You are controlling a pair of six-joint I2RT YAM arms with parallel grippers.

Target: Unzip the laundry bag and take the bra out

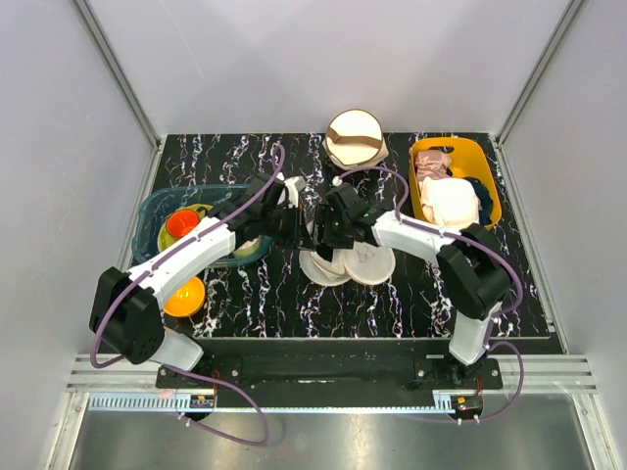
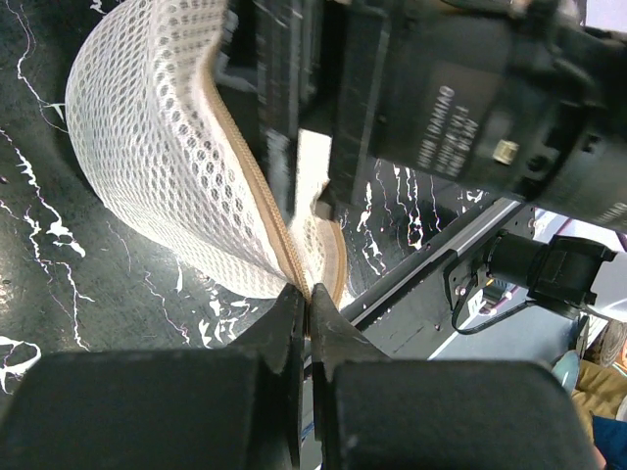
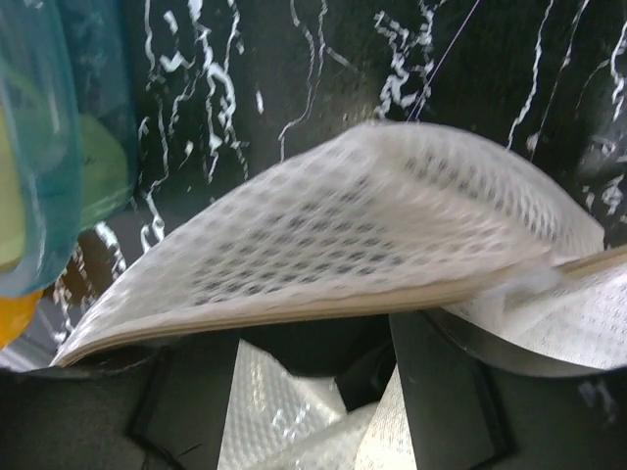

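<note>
The white mesh laundry bag [image 1: 361, 264] lies at the table's middle with its upper shell lifted. My left gripper [image 1: 297, 223] is shut on the bag's tan zipper rim [image 2: 294, 257], with its fingertips [image 2: 309, 294] pinching that rim beside the mesh dome [image 2: 147, 147]. My right gripper [image 1: 331, 233] reaches under the lifted mesh flap [image 3: 372, 225]. Its jaws stand wide apart, and the gripper [image 3: 313, 357] has white textured cloth [image 3: 265, 411] lying between its fingers. I cannot tell whether that cloth is the bra. The fingertips are hidden under the flap.
A cream round bag with a brown band [image 1: 356, 138] stands behind. A yellow bin [image 1: 490, 186] at right holds pink, cream-white and navy garments. A teal bin [image 1: 155, 209] at left holds an orange bowl [image 1: 180, 223]. An orange bowl [image 1: 188, 296] sits by the left arm.
</note>
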